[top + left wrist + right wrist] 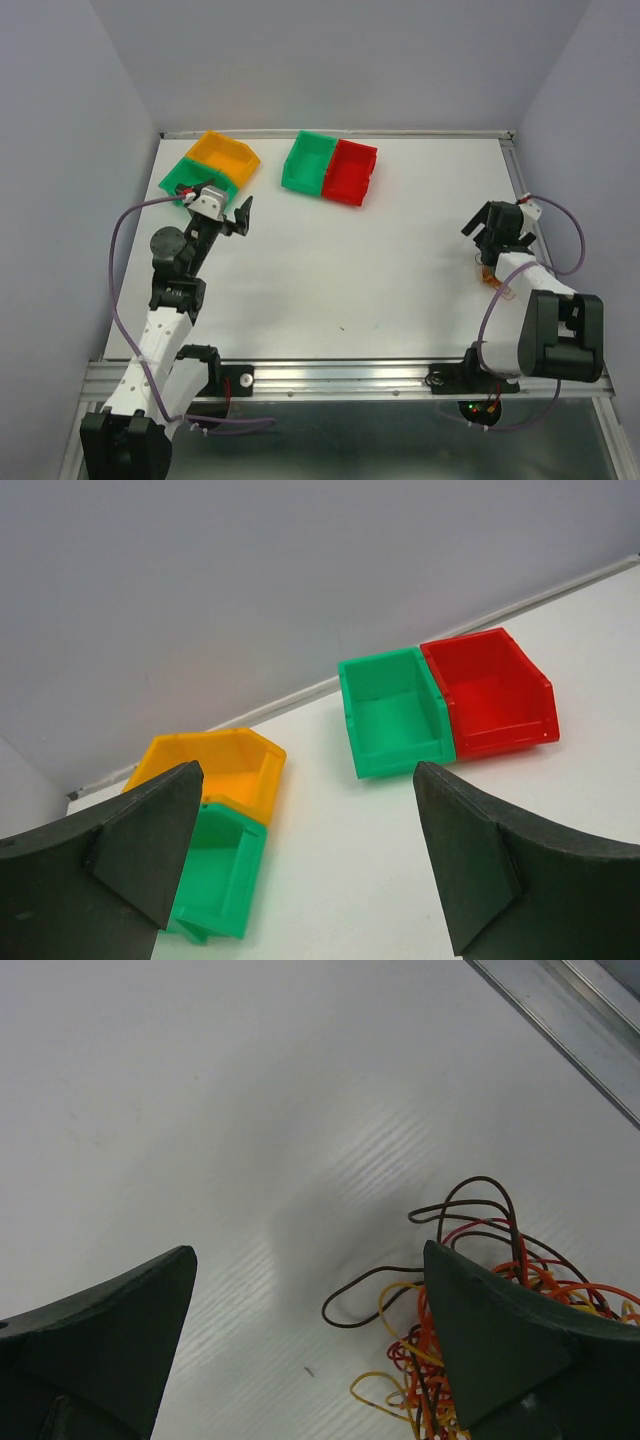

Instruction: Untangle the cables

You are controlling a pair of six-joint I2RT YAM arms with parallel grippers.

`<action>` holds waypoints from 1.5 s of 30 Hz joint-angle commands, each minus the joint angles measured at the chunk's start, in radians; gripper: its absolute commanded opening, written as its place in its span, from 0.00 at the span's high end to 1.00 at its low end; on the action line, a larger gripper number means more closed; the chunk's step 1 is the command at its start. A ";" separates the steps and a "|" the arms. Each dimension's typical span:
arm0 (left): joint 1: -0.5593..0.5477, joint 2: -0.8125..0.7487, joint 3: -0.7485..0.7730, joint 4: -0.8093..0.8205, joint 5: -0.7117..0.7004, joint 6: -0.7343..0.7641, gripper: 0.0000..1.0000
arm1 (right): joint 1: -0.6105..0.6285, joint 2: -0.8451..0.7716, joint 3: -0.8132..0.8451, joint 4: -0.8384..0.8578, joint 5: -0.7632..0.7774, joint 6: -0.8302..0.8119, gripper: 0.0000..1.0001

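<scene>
Well, the right hand (308, 1260) hangs wide open and empty over the cables (415, 1345) — a tangle by the table's (200, 1080) right edge; better to pinch one outlying dark loop (327, 1312) than the knot. The left hand (308, 770) gapes empty too.

The arms (150, 350) are white with black joints (178, 250), lilac cables (112, 270) and black wedge-fingered claws (308, 770).

A white worktop (350, 270) enclosed on three sides by plain pale grey walls (340, 60), with a metal rail (330, 375) along its near edge.
</scene>
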 commanded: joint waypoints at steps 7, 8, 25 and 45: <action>0.001 -0.020 0.019 0.027 0.032 0.018 0.01 | -0.026 0.056 0.085 -0.208 0.196 0.073 0.00; 0.001 -0.021 0.018 0.025 0.035 0.020 0.01 | -0.026 0.061 0.085 -0.208 0.194 0.073 0.00; 0.001 -0.005 0.030 0.013 0.058 0.029 0.01 | -0.004 0.047 0.112 -0.205 -0.175 -0.048 0.97; 0.001 0.011 0.033 0.011 0.019 0.031 0.01 | 0.296 -0.296 0.105 -0.184 -0.258 -0.062 0.00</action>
